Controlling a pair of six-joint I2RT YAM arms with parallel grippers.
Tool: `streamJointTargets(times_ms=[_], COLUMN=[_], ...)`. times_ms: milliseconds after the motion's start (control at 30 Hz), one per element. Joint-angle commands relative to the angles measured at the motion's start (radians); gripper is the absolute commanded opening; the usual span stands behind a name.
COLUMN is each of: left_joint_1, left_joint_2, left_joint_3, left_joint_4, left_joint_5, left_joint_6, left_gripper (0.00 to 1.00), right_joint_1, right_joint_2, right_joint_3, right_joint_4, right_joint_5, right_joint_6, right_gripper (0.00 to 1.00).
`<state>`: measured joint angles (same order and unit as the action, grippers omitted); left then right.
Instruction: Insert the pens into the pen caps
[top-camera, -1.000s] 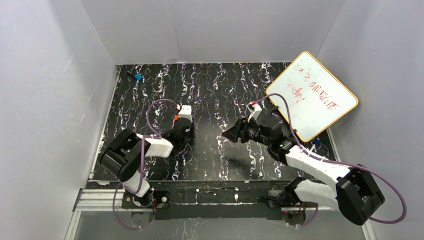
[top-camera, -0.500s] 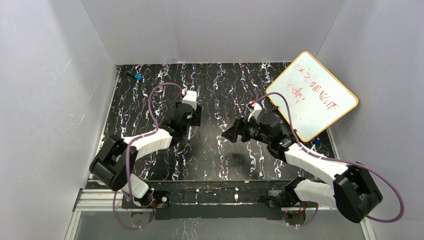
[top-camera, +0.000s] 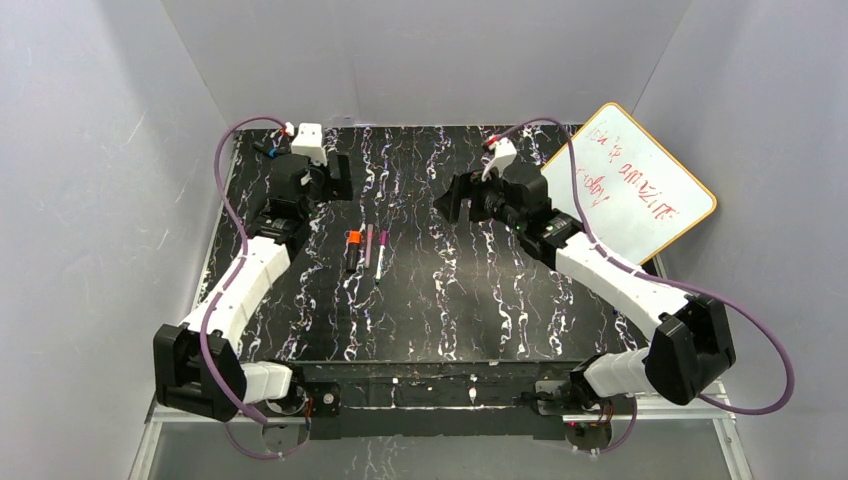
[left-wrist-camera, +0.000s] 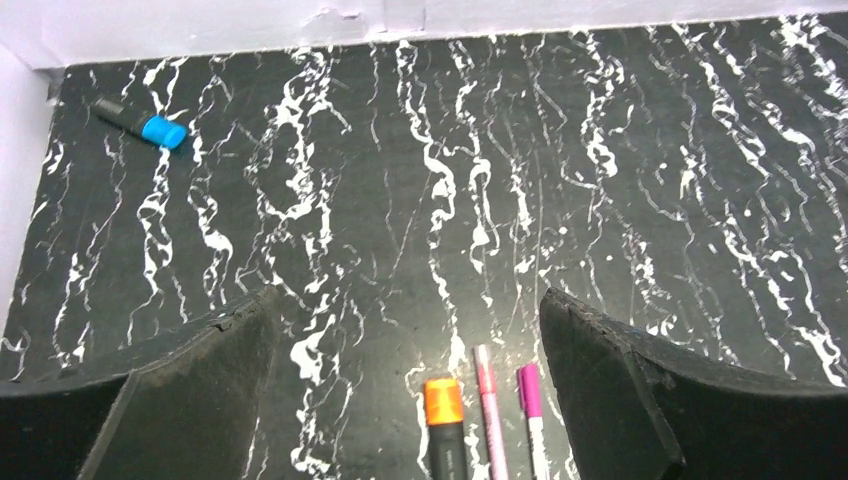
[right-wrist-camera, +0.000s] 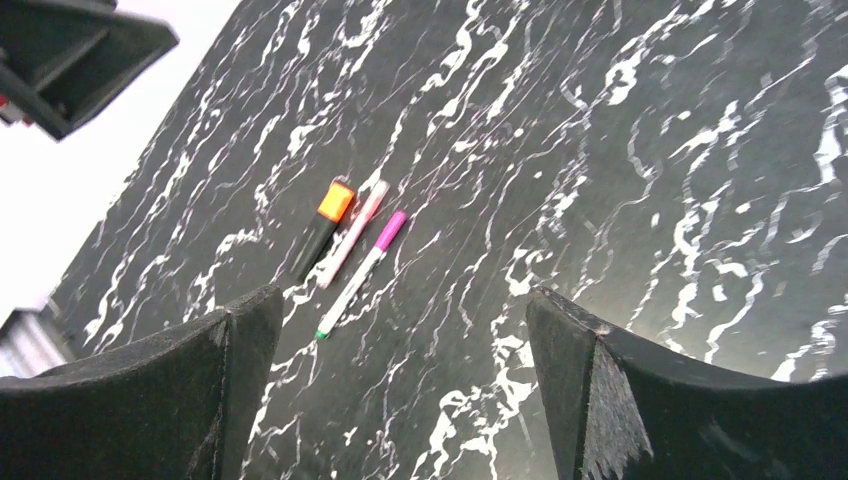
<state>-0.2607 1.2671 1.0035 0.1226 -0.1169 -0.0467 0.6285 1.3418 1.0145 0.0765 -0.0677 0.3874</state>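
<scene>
Three pens lie side by side left of the table's middle: a black pen (top-camera: 352, 255) with an orange cap (left-wrist-camera: 444, 400) on its far end, a slim pink pen (top-camera: 368, 243) and a white pen (top-camera: 380, 262) with a magenta cap (left-wrist-camera: 528, 388). In the right wrist view they show as the black pen (right-wrist-camera: 312, 240), the pink pen (right-wrist-camera: 352, 232) and the white pen (right-wrist-camera: 355, 275). My left gripper (top-camera: 336, 177) hovers behind them, open and empty (left-wrist-camera: 408, 300). My right gripper (top-camera: 452, 197) hangs open and empty to their right (right-wrist-camera: 400, 295).
A small black blue-ended item (top-camera: 270, 153) lies in the far left corner (left-wrist-camera: 140, 122). A whiteboard (top-camera: 630, 190) with red writing leans at the right edge. White walls close in the table on three sides.
Both arms have risen and swung toward the back of the table, and both grippers have opened. The three pens, hidden under the arms before, now lie in plain view.
</scene>
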Motion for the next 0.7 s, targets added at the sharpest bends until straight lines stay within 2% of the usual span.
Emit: streamJointTargets(times_ms=[0,233,433,667], left_joint_1=[0.038,0.084,0.084,0.089], left_joint_2=[-0.073,-0.132,-0.14,-0.137], left_joint_3=[0.0,-0.05,-0.065,-0.067], left_joint_4=[-0.048,-0.024,-0.017,-0.003], left_joint_5=[0.065,0.106,0.104,0.115], left_joint_6=[0.029,0.004,0.011,0.016], left_gripper=[0.98,0.98,0.99,0.98], right_joint_1=[-0.004,-0.003,-0.004,-0.003], right_joint_2=[-0.024,-0.065,-0.087,-0.143], right_joint_3=[0.096,0.122,0.082,0.016], right_joint_4=[-0.075,-0.099,-0.085,0.022], right_joint_5=[0.143,0.145,0.238,0.284], right_joint_6=[-0.078,-0.098,-0.078,-0.063], right_gripper=[0.99,0.99,0.99,0.99])
